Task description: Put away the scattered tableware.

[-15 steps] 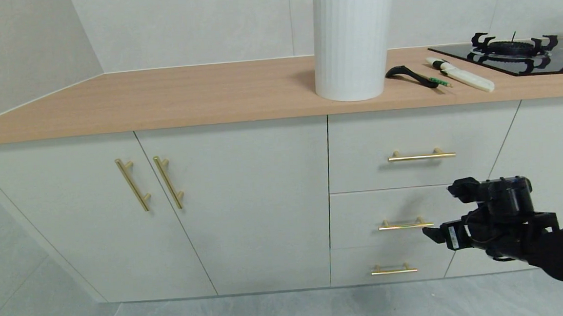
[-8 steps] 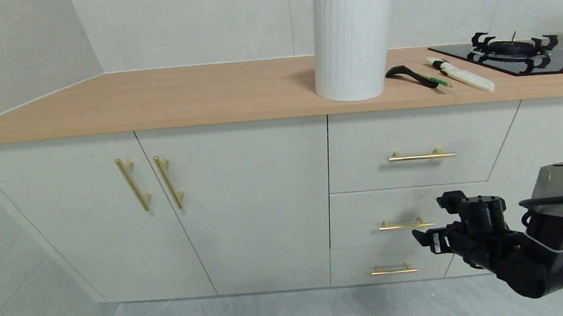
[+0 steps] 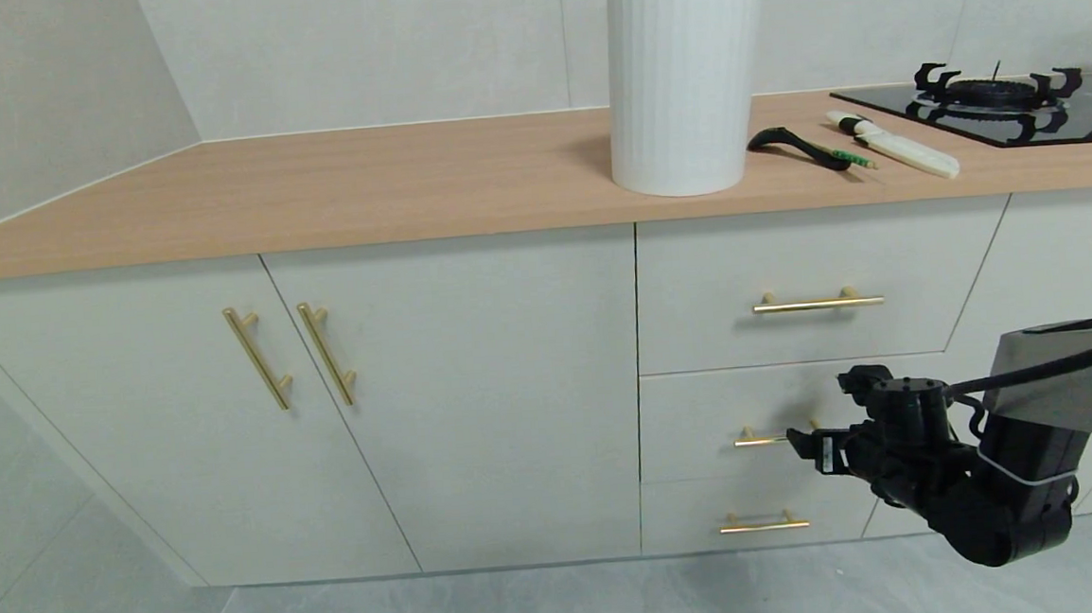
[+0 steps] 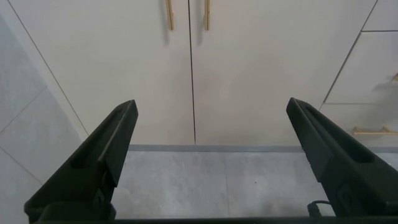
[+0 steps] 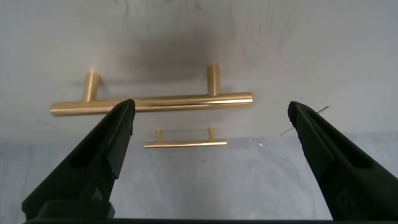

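Now the right gripper (image 3: 823, 413) and left gripper (image 4: 211, 106) have jaws released, the right before a brass bar drawer handle (image 5: 152, 104); a white knife (image 3: 894, 145) and black curved utensil (image 3: 797, 146) lie on the wooden surface (image 3: 358, 185).

The black right gripper (image 3: 828, 414), jaws spread, has closed in on the brass bar handle (image 3: 760, 440) of the pale middle drawer (image 3: 704, 411), now hiding that handle's right end.
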Available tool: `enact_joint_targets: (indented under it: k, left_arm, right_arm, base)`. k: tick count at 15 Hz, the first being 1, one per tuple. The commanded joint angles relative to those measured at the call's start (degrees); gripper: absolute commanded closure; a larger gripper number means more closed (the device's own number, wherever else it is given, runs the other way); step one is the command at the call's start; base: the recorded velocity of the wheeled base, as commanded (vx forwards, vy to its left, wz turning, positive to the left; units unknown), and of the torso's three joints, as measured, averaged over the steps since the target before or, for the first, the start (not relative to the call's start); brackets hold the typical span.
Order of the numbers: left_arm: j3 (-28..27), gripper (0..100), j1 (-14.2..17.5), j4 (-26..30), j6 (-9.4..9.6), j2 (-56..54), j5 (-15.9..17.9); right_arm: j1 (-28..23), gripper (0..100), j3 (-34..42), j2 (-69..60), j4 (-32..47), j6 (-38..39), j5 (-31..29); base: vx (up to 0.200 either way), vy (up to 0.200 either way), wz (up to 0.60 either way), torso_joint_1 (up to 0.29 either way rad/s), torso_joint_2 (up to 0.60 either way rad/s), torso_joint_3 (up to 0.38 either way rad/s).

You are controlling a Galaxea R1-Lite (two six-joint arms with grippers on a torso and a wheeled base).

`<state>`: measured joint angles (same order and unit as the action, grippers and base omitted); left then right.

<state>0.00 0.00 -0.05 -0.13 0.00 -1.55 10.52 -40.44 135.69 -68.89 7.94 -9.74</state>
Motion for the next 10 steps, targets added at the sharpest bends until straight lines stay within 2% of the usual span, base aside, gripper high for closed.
enact_joint_targets:
  k: [1, 4, 10]
  left_arm:
    - [0.00, 0, 0.00, -0.04, -0.04, 0.09, -0.03]
    - [0.00, 0, 0.00, -0.04, -0.04, 0.09, -0.03]
    - [0.00, 0, 0.00, -0.04, -0.04, 0.09, -0.03]
  right_arm:
    - [0.11, 0, -2.28, 2.29, -0.02, 0.06, -0.19]
    - [0.29, 0, -5.71, 5.20, -0.02, -0.03, -2.83]
    - [0.29, 0, -5.18, 6.07, 0.33, -0.11, -3.09]
  base:
    - [0.000, 0.000, 0.00, 0.000, 0.00, 0.000]
    - [0.000, 0.000, 0.00, 0.000, 0.00, 0.000]
    - [0.000, 0.000, 0.00, 0.000, 0.00, 0.000]
